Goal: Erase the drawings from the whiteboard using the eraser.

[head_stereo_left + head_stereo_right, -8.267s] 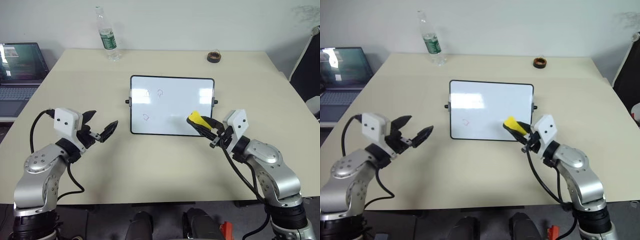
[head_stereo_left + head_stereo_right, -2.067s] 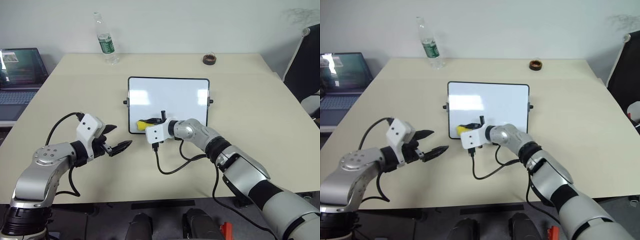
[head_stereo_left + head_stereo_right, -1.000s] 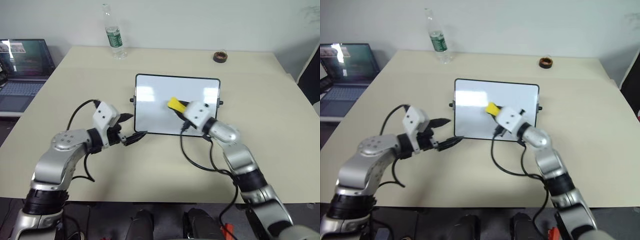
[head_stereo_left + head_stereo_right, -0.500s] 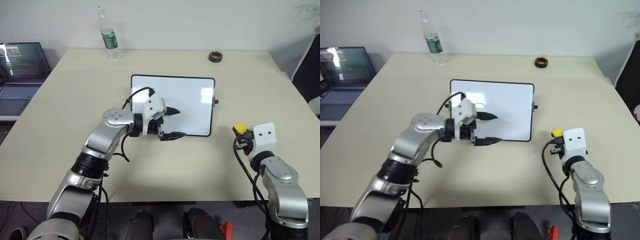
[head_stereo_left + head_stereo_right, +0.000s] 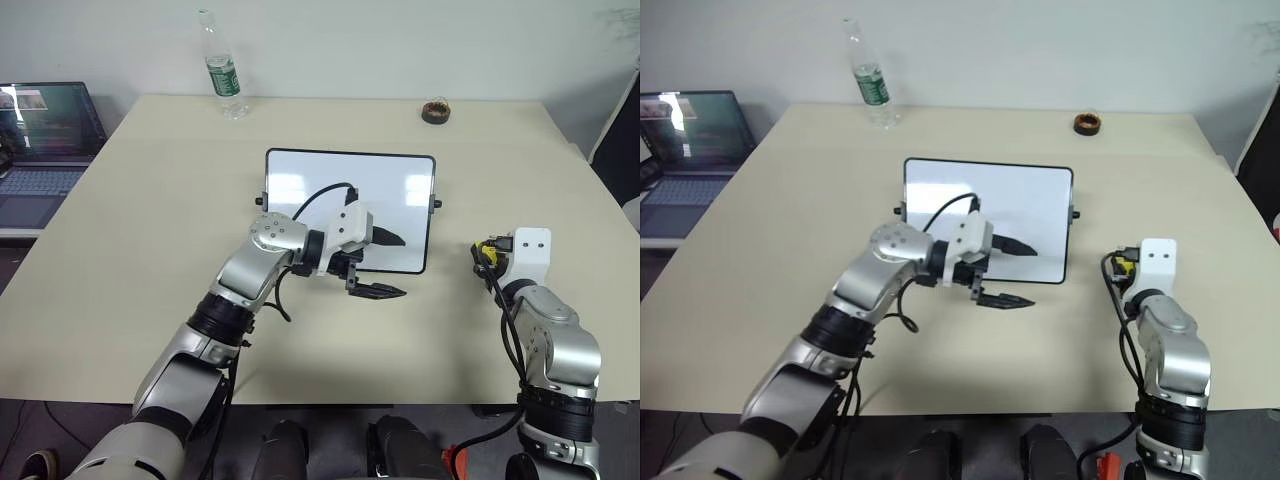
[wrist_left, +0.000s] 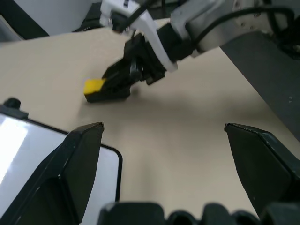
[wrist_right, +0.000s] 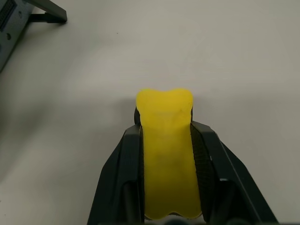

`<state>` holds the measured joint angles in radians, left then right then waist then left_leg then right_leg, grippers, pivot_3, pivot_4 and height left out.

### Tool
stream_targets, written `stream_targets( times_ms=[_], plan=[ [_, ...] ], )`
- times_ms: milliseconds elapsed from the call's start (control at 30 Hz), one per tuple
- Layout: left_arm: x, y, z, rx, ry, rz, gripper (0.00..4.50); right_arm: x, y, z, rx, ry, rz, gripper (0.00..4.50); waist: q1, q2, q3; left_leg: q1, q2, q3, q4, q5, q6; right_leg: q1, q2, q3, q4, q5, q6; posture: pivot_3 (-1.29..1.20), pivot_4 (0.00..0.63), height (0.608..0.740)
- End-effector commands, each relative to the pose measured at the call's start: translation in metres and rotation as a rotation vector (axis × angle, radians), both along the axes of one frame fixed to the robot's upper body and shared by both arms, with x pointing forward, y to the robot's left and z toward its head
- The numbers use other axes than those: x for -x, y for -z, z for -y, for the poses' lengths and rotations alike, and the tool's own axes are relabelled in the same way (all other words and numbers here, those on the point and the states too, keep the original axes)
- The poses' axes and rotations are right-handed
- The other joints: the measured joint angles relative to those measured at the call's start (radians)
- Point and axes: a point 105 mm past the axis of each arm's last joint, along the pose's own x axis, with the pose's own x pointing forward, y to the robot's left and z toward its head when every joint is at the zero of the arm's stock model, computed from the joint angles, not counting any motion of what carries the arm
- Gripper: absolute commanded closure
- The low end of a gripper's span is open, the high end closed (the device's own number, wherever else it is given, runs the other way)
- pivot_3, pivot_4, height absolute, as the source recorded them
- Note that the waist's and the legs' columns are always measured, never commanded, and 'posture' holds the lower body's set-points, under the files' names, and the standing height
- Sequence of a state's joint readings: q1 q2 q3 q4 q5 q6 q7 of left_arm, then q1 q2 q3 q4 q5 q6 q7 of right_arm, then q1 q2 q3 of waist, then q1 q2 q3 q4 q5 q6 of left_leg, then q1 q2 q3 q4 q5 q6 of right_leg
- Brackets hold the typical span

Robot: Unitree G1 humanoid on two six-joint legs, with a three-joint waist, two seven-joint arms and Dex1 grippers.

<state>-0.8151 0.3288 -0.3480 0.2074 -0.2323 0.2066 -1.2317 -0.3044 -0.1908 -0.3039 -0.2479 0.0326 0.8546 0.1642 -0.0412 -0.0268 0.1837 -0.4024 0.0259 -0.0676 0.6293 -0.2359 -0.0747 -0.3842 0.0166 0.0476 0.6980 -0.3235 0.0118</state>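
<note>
Beige worktop [image 5: 150,220], glossy black-framed white board [image 5: 400,190] at centre, wiped clean.
Small yellow eraser [image 7: 166,154] pinched in right jaws [image 7: 167,136], off the board's right; left jaws [image 5: 385,265] spread over its corner, liable to nudge it.

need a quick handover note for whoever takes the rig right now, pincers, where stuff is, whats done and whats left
Right pincer: shut on the eraser, low over the table to the right of the whiteboard, off the board.
Left pincer: open and empty, reaching across the whiteboard's lower right corner, one finger over the board, the other over the table in front of it.
Done: the visible part of the board looks clean; no drawings can be made out.
Left: check the patch hidden under the left arm, wipe any leftover marks, then set the eraser down and pull both arms back.
</note>
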Motion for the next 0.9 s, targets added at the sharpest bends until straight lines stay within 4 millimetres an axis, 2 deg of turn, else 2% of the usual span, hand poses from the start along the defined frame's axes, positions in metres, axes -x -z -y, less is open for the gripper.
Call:
stream_targets(
  times_ms=[33,133,200,333,433,533,600,667,833,900],
  plan=[
    [-0.002,-0.010,0.006,0.023,0.006,0.036,0.00,-0.003,-0.014,0.010,0.006,0.029,0.063,3.14,-0.001,0.000,0.000,0.000,0.000,0.000,0.000,0.000,0.000,0.000,0.000,0.000,0.000,0.000,0.000,0.00,0.150,0.740],
    [-0.003,-0.012,0.009,0.048,-0.010,0.033,0.00,-0.003,-0.014,0.011,-0.003,0.022,0.073,2.27,-0.002,0.001,0.000,0.000,0.000,0.000,0.000,0.000,0.000,0.000,0.000,0.000,0.000,0.000,0.000,0.00,0.150,0.740],
    [-0.003,-0.013,0.011,0.063,-0.022,0.027,0.00,-0.001,-0.016,0.015,-0.002,0.022,0.077,1.54,-0.001,0.001,0.000,0.000,0.000,0.000,0.000,0.000,0.000,0.000,0.000,0.000,0.000,0.000,0.000,0.00,0.150,0.740],
    [-0.007,-0.016,0.005,0.119,-0.082,0.022,0.00,0.004,-0.033,0.021,-0.023,0.029,0.152,0.14,-0.001,0.001,0.000,0.000,0.000,0.000,0.000,0.000,0.000,0.000,0.000,0.000,0.000,0.000,0.000,0.00,0.150,0.740],
    [-0.012,-0.014,-0.012,0.153,-0.187,0.017,0.00,0.015,-0.047,0.016,-0.070,-0.013,0.223,0.06,-0.002,0.003,-0.001,0.000,0.001,0.000,0.000,0.000,0.000,0.000,0.000,0.000,0.000,0.000,0.000,0.00,0.150,0.740],
    [-0.013,-0.014,-0.043,0.223,-0.349,-0.011,0.00,0.030,-0.056,-0.009,-0.041,-0.155,0.276,0.06,-0.009,0.003,-0.001,0.000,0.002,0.000,0.000,0.000,0.000,0.000,0.000,0.001,0.000,0.000,0.000,0.00,0.150,0.740],
    [-0.004,-0.007,-0.084,0.288,-0.511,-0.082,0.00,0.045,-0.050,-0.036,-0.036,-0.287,0.272,0.06,-0.015,0.003,-0.001,0.001,0.003,0.000,0.000,0.000,0.000,0.000,-0.001,0.001,0.000,0.000,0.000,0.00,0.150,0.740],
    [0.005,0.004,-0.119,0.323,-0.703,-0.109,0.00,0.056,-0.044,-0.045,-0.028,-0.341,0.280,0.06,-0.021,0.004,-0.002,0.001,0.005,-0.001,-0.001,0.000,0.000,0.000,-0.001,0.002,0.000,0.000,-0.001,0.00,0.150,0.740],
    [0.019,0.022,-0.182,0.427,-1.205,-0.035,0.00,0.074,-0.024,-0.027,0.092,-0.292,0.363,0.06,0.009,0.003,-0.002,0.004,0.005,-0.007,0.001,0.000,0.000,0.008,-0.005,0.000,-0.001,-0.001,0.000,0.00,0.150,0.740],
    [0.026,0.034,-0.196,0.408,-1.334,0.014,0.00,0.084,-0.018,-0.024,0.105,-0.302,0.379,0.06,0.020,0.002,-0.002,0.008,0.002,-0.008,0.002,0.000,0.000,0.014,-0.005,-0.002,-0.003,-0.004,0.005,0.00,0.150,0.740]
  ],
)
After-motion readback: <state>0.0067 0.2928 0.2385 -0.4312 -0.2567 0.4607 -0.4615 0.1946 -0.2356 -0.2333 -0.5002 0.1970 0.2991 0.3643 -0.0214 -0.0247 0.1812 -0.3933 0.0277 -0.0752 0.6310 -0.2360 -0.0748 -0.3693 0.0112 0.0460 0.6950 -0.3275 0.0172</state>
